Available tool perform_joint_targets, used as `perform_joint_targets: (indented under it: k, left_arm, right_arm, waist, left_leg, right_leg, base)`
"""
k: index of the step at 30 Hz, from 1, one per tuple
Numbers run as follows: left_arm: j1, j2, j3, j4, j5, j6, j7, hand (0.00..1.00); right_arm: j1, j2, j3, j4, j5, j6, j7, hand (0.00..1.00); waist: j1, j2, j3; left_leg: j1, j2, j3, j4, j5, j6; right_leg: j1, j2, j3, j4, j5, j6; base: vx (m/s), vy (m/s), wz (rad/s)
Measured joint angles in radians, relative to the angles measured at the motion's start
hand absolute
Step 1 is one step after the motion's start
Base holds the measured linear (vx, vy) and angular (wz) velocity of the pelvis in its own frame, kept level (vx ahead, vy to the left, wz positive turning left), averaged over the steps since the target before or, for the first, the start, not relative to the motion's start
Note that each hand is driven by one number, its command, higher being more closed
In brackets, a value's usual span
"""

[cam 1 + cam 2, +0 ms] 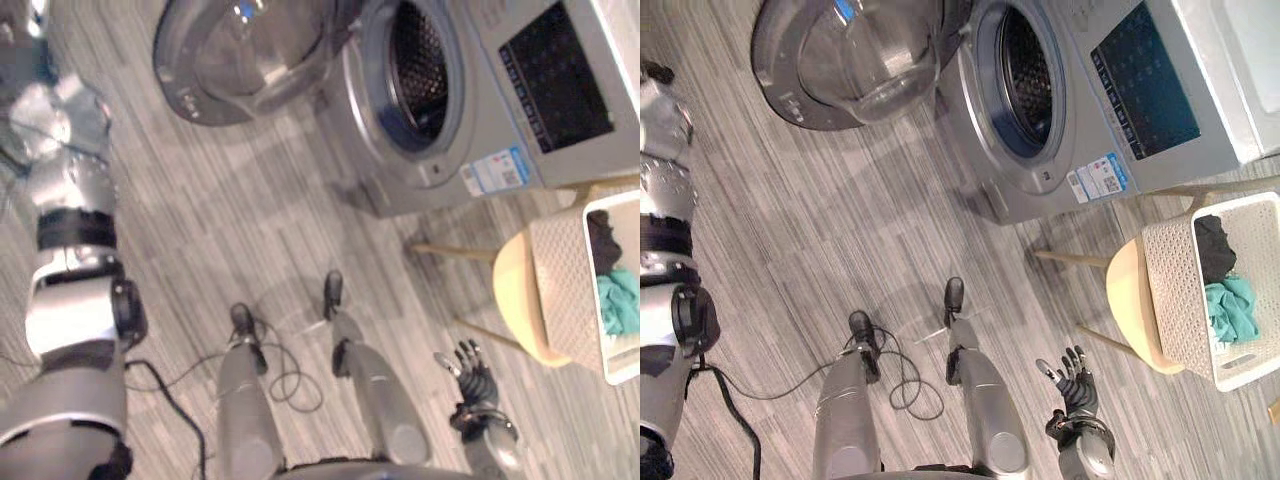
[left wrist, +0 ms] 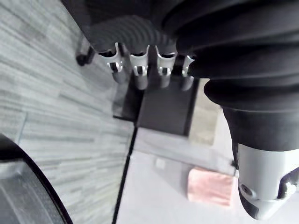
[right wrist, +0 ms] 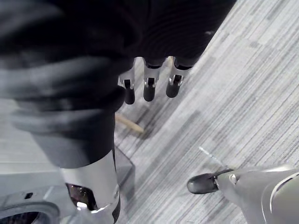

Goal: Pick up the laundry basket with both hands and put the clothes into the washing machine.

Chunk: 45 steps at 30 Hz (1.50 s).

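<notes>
Hanging straight-fingered, empty: right robot hand (image 1: pixel 1072 385), left robot hand (image 2: pixel 140 77) | laundry basket (image 1: pixel 560 290) cropped at view edge

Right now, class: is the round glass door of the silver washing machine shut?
No: the round glass door hangs swung wide beside the silver washing machine, leaving its dark drum opening uncovered.

Nothing here is clear enough to read. The washer (image 1: pixel 1080 120) has a white and blue sticker (image 1: pixel 1095 178) on its front near the drum opening, but the print is too small. Its dark panel (image 1: pixel 1145 80) shows rows of small pale marks, also unreadable. A blue sticker on the open door (image 1: pixel 843 10) cannot be read either.
</notes>
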Motion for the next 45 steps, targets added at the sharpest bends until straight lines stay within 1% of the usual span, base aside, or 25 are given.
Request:
perform_joint_targets:
  k: [2, 3, 4, 5, 7, 8, 11, 13, 15, 19, 22, 24, 25, 30, 33, 35, 36, 37, 38, 39, 40, 41, 42, 44, 45]
  left_arm:
    - [0.137, -0.058, -0.003, -0.126, 0.0, -0.002, 0.0, 0.0]
    - [0.156, -0.064, -0.004, -0.146, 0.0, -0.004, -0.001, 0.0]
    - [0.263, -0.097, -0.006, -0.243, 0.002, -0.019, -0.001, 0.0]
    - [0.306, -0.118, -0.007, -0.277, 0.002, -0.028, -0.002, 0.0]
    - [0.456, -0.198, -0.009, -0.373, 0.026, -0.052, -0.004, 0.0]
    - [0.569, -0.255, -0.011, -0.403, 0.048, -0.071, -0.023, 0.0]
    - [0.715, -0.328, -0.014, -0.389, 0.042, -0.072, -0.066, 0.0]
    - [0.817, -0.407, -0.031, -0.386, 0.039, -0.07, -0.095, 0.0]
    - [0.899, -0.473, -0.059, -0.354, 0.039, -0.07, -0.115, 0.0]
    - [1.022, -0.577, -0.071, -0.118, 0.031, -0.049, -0.153, 0.0]
    - [1.066, -0.601, -0.077, 0.072, 0.082, -0.026, -0.168, 0.0]
    - [1.084, -0.614, -0.076, 0.184, 0.152, -0.005, -0.176, 0.0]
    - [1.094, -0.622, -0.077, 0.256, 0.198, 0.017, -0.182, 0.0]
    - [1.099, -0.609, -0.058, 0.32, 0.289, 0.027, -0.221, 0.0]
    - [1.084, -0.606, -0.046, 0.35, 0.377, 0.031, -0.244, 0.0]
    - [1.071, -0.609, -0.018, 0.359, 0.436, 0.037, -0.249, 0.0]
    - [1.067, -0.619, 0.0, 0.359, 0.46, 0.044, -0.25, 0.0]
    - [1.064, -0.611, 0.016, 0.354, 0.481, 0.047, -0.251, 0.0]
    - [1.058, -0.615, 0.017, 0.352, 0.493, 0.048, -0.25, 0.0]
    - [1.058, -0.626, 0.008, 0.354, 0.517, 0.055, -0.252, 0.0]
    - [1.052, -0.62, -0.013, 0.349, 0.522, 0.056, -0.253, 0.0]
    - [1.048, -0.616, -0.031, 0.35, 0.525, 0.061, -0.253, 0.0]
    - [1.044, -0.609, -0.067, 0.351, 0.528, 0.069, -0.253, 0.0]
    - [1.035, -0.589, -0.11, 0.35, 0.521, 0.069, -0.252, 0.0]
    - [1.022, -0.58, -0.132, 0.352, 0.514, 0.069, -0.25, 0.0]
  right_arm:
    - [-0.023, -0.006, -0.004, 0.055, -0.001, 0.003, 0.002, 0.0]
    - [-0.026, -0.006, -0.005, 0.063, -0.001, 0.004, 0.002, 0.0]
    - [-0.043, -0.004, -0.022, 0.109, -0.004, 0.014, 0.006, 0.0]
    - [-0.044, -0.003, -0.035, 0.127, -0.009, 0.02, 0.006, 0.0]
    - [-0.046, -0.004, -0.086, 0.213, -0.018, 0.03, 0.008, 0.0]
    - [-0.053, -0.004, -0.125, 0.298, -0.024, 0.044, 0.014, 0.0]
    - [-0.107, -0.004, -0.202, 0.48, -0.062, 0.078, 0.029, 0.0]
    - [-0.142, 0.0, -0.246, 0.593, -0.101, 0.102, 0.031, 0.0]
    - [-0.161, 0.004, -0.276, 0.646, -0.136, 0.118, 0.032, 0.0]
    - [-0.194, 0.015, -0.287, 0.708, -0.176, 0.13, 0.027, 0.0]
    - [-0.212, 0.02, -0.288, 0.749, -0.178, 0.134, 0.027, 0.0]
    - [-0.229, 0.018, -0.289, 0.773, -0.194, 0.136, 0.027, 0.0]
    - [-0.239, 0.019, -0.289, 0.787, -0.207, 0.137, 0.027, 0.0]
    - [-0.236, 0.02, -0.289, 0.811, -0.21, 0.136, 0.028, 0.0]
    - [-0.236, 0.033, -0.31, 0.808, -0.192, 0.132, 0.029, 0.0]
    - [-0.236, 0.048, -0.32, 0.789, -0.166, 0.126, 0.03, 0.0]
    - [-0.231, 0.064, -0.318, 0.76, -0.158, 0.125, 0.03, 0.0]
    - [-0.228, 0.08, -0.318, 0.722, -0.15, 0.127, 0.03, 0.0]
    - [-0.229, 0.081, -0.317, 0.709, -0.144, 0.125, 0.03, 0.0]
    - [-0.259, 0.081, -0.298, 0.71, -0.136, 0.12, 0.028, 0.0]
    - [-0.288, 0.081, -0.281, 0.715, -0.136, 0.12, 0.026, 0.0]
    - [-0.292, 0.079, -0.275, 0.714, -0.136, 0.12, 0.026, 0.0]
    - [-0.291, 0.075, -0.275, 0.715, -0.136, 0.119, 0.023, 0.0]
    - [-0.283, 0.067, -0.275, 0.717, -0.136, 0.114, 0.015, 0.0]
    - [-0.283, 0.063, -0.275, 0.72, -0.136, 0.114, 0.011, 0.0]
  waist:
    - [0.022, 0.019, -0.014]
    - [0.022, 0.021, -0.017]
    - [0.023, 0.036, -0.032]
    - [0.028, 0.044, -0.045]
    - [0.043, 0.076, -0.081]
    - [0.045, 0.095, -0.118]
    - [0.044, 0.112, -0.155]
    - [0.043, 0.121, -0.182]
    - [0.043, 0.123, -0.212]
    - [0.041, 0.124, -0.27]
    - [0.042, 0.125, -0.304]
    - [0.042, 0.126, -0.309]
    - [0.041, 0.125, -0.309]
    - [0.039, 0.123, -0.33]
    - [0.028, 0.111, -0.33]
    - [0.015, 0.104, -0.329]
    - [0.013, 0.096, -0.324]
    - [0.012, 0.085, -0.322]
    - [0.011, 0.094, -0.324]
    - [0.011, 0.136, -0.317]
    - [0.014, 0.122, -0.308]
    - [0.012, 0.128, -0.299]
    - [0.008, 0.114, -0.304]
    - [0.002, 0.095, -0.309]
    - [-0.008, 0.09, -0.308]
  left_leg:
    - [0.052, -0.012, -0.002, -0.021, 0.0, 0.0]
    - [0.059, -0.014, -0.003, -0.025, 0.0, 0.0]
    - [0.095, -0.028, -0.002, -0.045, 0.003, 0.004]
    - [0.107, -0.033, -0.002, -0.053, 0.004, 0.006]
    - [0.166, -0.058, -0.002, -0.097, 0.013, 0.011]
    - [0.203, -0.076, -0.004, -0.132, 0.026, 0.016]
    - [0.277, -0.103, -0.014, -0.185, 0.039, 0.017]
    - [0.318, -0.117, -0.028, -0.212, 0.039, 0.018]
    - [0.349, -0.131, -0.034, -0.239, 0.046, 0.028]
    - [0.439, -0.155, -0.035, -0.287, 0.047, 0.029]
    - [0.487, -0.167, -0.031, -0.312, 0.047, 0.029]
    - [0.514, -0.172, -0.028, -0.315, 0.044, 0.033]
    - [0.532, -0.175, -0.028, -0.315, 0.04, 0.038]
    - [0.566, -0.189, -0.018, -0.34, 0.038, 0.041]
    - [0.581, -0.194, 0.036, -0.347, 0.031, 0.044]
    - [0.587, -0.198, 0.101, -0.333, 0.02, 0.048]
    - [0.584, -0.195, 0.161, -0.305, 0.0, 0.05]
    - [0.583, -0.19, 0.243, -0.278, -0.014, 0.073]
    - [0.579, -0.18, 0.281, -0.283, -0.018, 0.081]
    - [0.583, -0.127, 0.378, -0.292, -0.016, 0.083]
    - [0.614, -0.105, 0.462, -0.295, -0.013, 0.077]
    - [0.626, -0.1, 0.496, -0.296, -0.012, 0.075]
    - [0.654, -0.1, 0.539, -0.295, -0.008, 0.07]
    - [0.681, -0.101, 0.551, -0.276, -0.003, 0.061]
    - [0.684, -0.101, 0.551, -0.264, 0.002, 0.052]
  right_leg:
    - [0.03, -0.011, -0.014, 0.048, -0.036, -0.001]
    - [0.033, -0.013, -0.016, 0.053, -0.04, 0.0]
    - [0.059, -0.023, -0.023, 0.066, -0.055, 0.005]
    - [0.065, -0.027, -0.023, 0.072, -0.06, 0.005]
    - [0.109, -0.044, -0.024, 0.073, -0.075, 0.016]
    - [0.133, -0.057, -0.027, 0.072, -0.084, 0.026]
    - [0.187, -0.073, -0.028, 0.063, -0.091, 0.035]
    - [0.238, -0.08, -0.032, 0.032, -0.089, 0.039]
    - [0.279, -0.089, -0.043, 0.001, -0.083, 0.048]
    - [0.373, -0.095, -0.039, -0.055, -0.071, 0.065]
    - [0.413, -0.101, -0.034, -0.07, -0.078, 0.083]
    - [0.433, -0.105, -0.025, -0.071, -0.08, 0.086]
    - [0.448, -0.106, -0.018, -0.07, -0.081, 0.088]
    - [0.456, -0.11, 0.01, -0.068, -0.081, 0.095]
    - [0.428, -0.106, 0.073, -0.043, -0.081, 0.102]
    - [0.387, -0.101, 0.138, -0.025, -0.072, 0.113]
    - [0.361, -0.093, 0.183, -0.021, -0.062, 0.119]
    - [0.342, -0.09, 0.191, -0.055, -0.096, 0.125]
    - [0.339, -0.091, 0.144, -0.076, -0.144, 0.103]
    - [0.299, -0.107, -0.076, -0.017, -0.202, 0.02]
    - [0.254, -0.166, -0.316, 0.158, -0.238, -0.033]
    - [0.248, -0.198, -0.402, 0.238, -0.257, -0.057]
    - [0.262, -0.248, -0.486, 0.34, -0.27, -0.075]
    - [0.314, -0.278, -0.447, 0.363, -0.257, -0.052]
    - [0.33, -0.278, -0.415, 0.338, -0.269, 0.013]
  base:
    - [0.02, 0.002, 0.21]
    - [0.03, 0.003, 0.25]
    - [0.03, 0.011, 0.2]
    - [0.05, 0.015, 0.22]
    - [0.08, 0.03, 0.19]
    - [0.1, 0.04, 0.22]
    - [0.08, 0.039, 0.13]
    - [0.03, 0.056, 0.17]
    - [0.03, 0.058, 0.2]
    - [0.03, 0.049, 0.05]
    - [0.03, 0.049, -0.02]
    - [0.02, 0.047, -0.09]
    - [0.0, 0.04, -0.11]
    - [-0.01, 0.027, -0.15]
    - [-0.05, 0.042, -0.63]
    - [-0.01, 0.047, -0.96]
    - [-0.07, 0.059, -1.47]
    - [-0.12, 0.064, -1.62]
    - [-0.14, 0.054, -1.93]
    - [-0.1, 0.045, -2.16]
    - [-0.03, 0.035, -2.13]
    - [0.05, 0.022, -1.83]
    - [0.09, -0.041, -1.43]
    - [0.09, -0.135, -1.08]
    - [0.09, -0.228, -0.5]
